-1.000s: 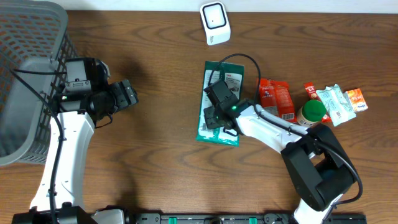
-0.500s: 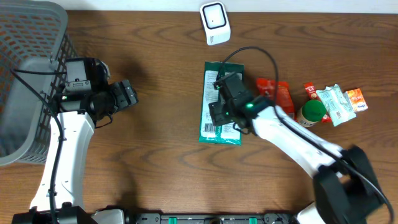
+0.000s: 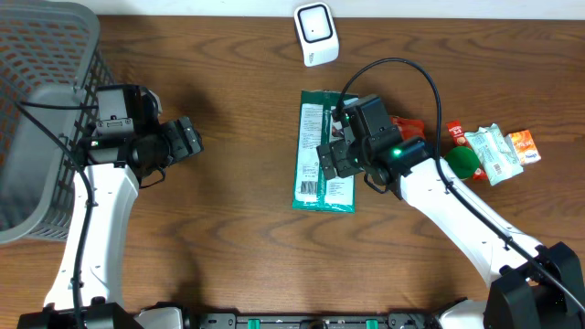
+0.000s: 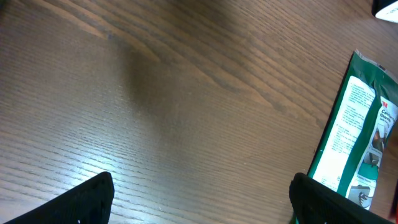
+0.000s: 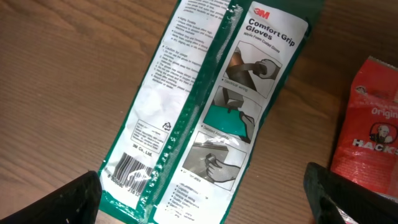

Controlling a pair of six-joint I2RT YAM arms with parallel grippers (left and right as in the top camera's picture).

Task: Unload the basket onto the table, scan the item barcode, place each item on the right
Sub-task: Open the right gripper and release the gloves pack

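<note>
The item, a green and white glove packet (image 3: 313, 146), lies flat on the table with its printed back up. Its barcode (image 5: 127, 171) is at the near left corner in the right wrist view. My right gripper (image 5: 202, 199) hangs open well above the packet with nothing between its fingers; overhead it sits over the packet's right edge (image 3: 335, 161). The white scanner (image 3: 315, 34) stands at the far edge, beyond the packet. My left gripper (image 4: 202, 199) is open and empty over bare wood, left of the packet (image 4: 354, 137).
A grey mesh basket (image 3: 37, 55) fills the far left corner. Right of the packet lie a red packet (image 5: 373, 124), a green-capped bottle (image 3: 462, 162) and small snack packets (image 3: 501, 149). Bare wood lies between the two arms.
My right gripper opened, let go of the glove packet and drew away to the right. The packet now lies free on the table. The left arm has not moved.
</note>
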